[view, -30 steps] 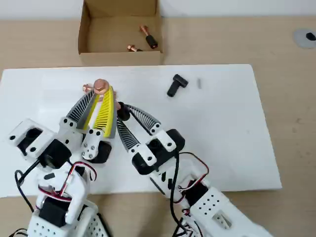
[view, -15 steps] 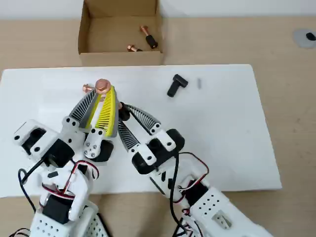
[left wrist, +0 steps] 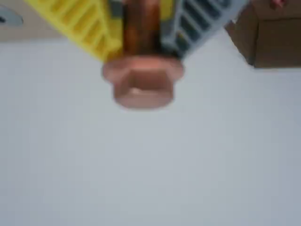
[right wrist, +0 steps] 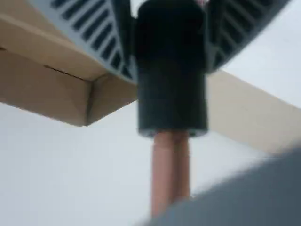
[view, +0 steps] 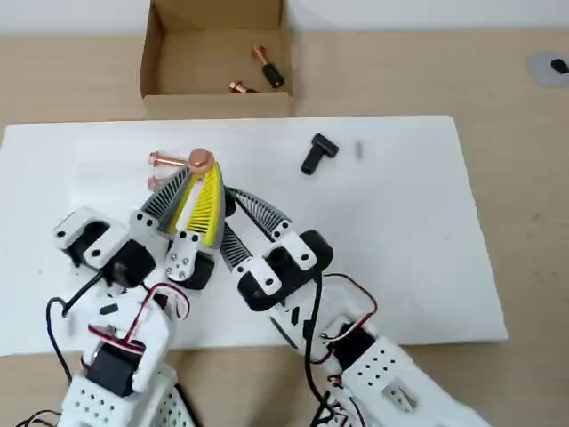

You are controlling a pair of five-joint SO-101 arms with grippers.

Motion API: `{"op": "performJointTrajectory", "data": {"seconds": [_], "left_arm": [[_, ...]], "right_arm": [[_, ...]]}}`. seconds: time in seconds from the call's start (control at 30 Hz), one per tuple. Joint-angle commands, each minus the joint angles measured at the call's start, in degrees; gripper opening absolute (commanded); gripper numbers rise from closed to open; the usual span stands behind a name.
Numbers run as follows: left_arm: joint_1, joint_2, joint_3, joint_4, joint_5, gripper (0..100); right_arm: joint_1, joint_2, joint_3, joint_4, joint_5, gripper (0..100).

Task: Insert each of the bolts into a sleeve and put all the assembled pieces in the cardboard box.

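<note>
Clamping my left hand point(left wrist: 141, 47) on a copper hex-head bolt point(left wrist: 142, 84) and my right hand point(right wrist: 170, 66) on a black cylindrical sleeve point(right wrist: 172, 103), I am pairing them; 2 assembled pieces point(view: 267, 67) are lying in the brown cardboard box point(view: 160, 62), while 2 spare black sleeves point(view: 317, 153) and at least 1 loose copper bolt point(view: 164, 160) are waiting.

High cam: fixed overhead, looks down at a slant on the white worktop point(view: 400, 249), far off. Both wrist cams: low, very close, facing across it toward the open brown cardboard box point(view: 191, 58), shared by all three.
</note>
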State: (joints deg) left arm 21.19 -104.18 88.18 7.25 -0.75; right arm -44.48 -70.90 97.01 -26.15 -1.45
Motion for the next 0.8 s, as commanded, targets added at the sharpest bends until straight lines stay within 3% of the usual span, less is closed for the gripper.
{"op": "performJointTrajectory", "data": {"seconds": [0.0,0.27,0.43,0.63,0.77], "left_arm": [[0.35,-0.04,-2.73,5.36,-0.44,1],[0.53,-0.04,-11.34,21.1,-6.59,1],[8.53,-0.04,-13.71,34.29,-14.33,3],[8.88,-0.13,-14.86,37.36,-14.95,7],[4.04,-0.04,-16.35,39.91,-14.95,15]], "right_arm": [[2.15,-1.19,-1.8,-0.18,-0.26,0.9],[2.51,-1.19,-2.95,-0.18,-0.26,0.9],[2.51,-1.19,-3.91,-0.09,-0.09,0.9],[2.51,-1.19,-5.49,0.18,0.0,0.9],[2.51,-1.1,-6.9,0.26,1.14,0.9]]}}
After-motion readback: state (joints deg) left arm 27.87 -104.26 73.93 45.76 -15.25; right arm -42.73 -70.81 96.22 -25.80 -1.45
